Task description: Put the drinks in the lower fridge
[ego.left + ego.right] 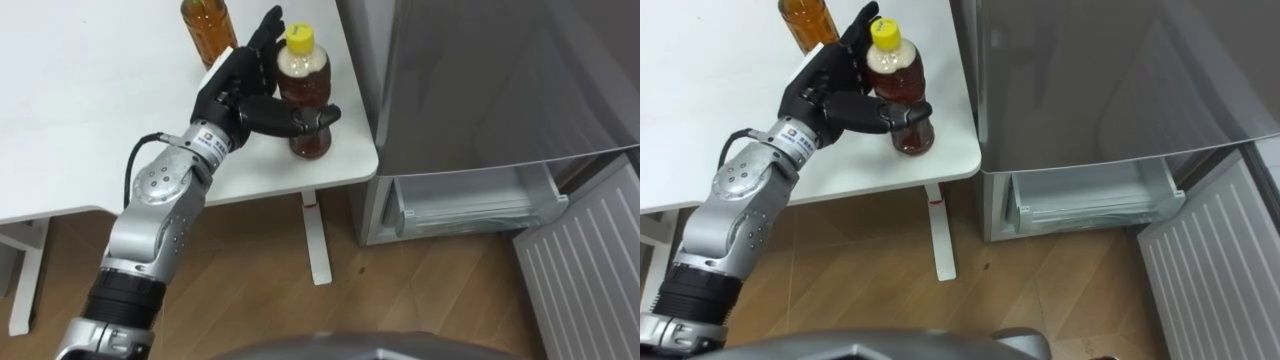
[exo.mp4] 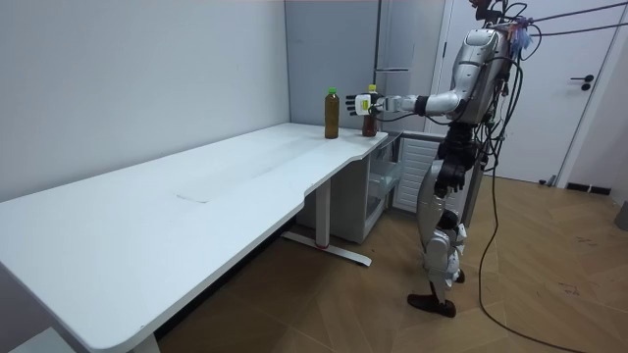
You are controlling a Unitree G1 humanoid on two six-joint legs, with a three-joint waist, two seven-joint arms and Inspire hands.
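A tea bottle with a yellow cap (image 1: 306,92) stands near the white table's corner (image 1: 340,165), close to the fridge. My left hand (image 1: 238,88) is set about it. The straight fingers (image 1: 262,40) rise behind the bottle and the thumb (image 1: 300,120) lies across its front. The hand is open, and I cannot tell whether it touches the bottle. A second amber bottle (image 1: 208,25) with a green cap (image 2: 332,91) stands just behind, farther in on the table. The lower fridge compartment (image 1: 470,200) is open, with a pale drawer pulled out.
The grey upper fridge front (image 1: 500,70) stands right beside the table edge. The open lower door (image 1: 585,270) swings out at the lower right over the wooden floor. In the room view I stand upright at the long table's far end (image 2: 196,196), facing it.
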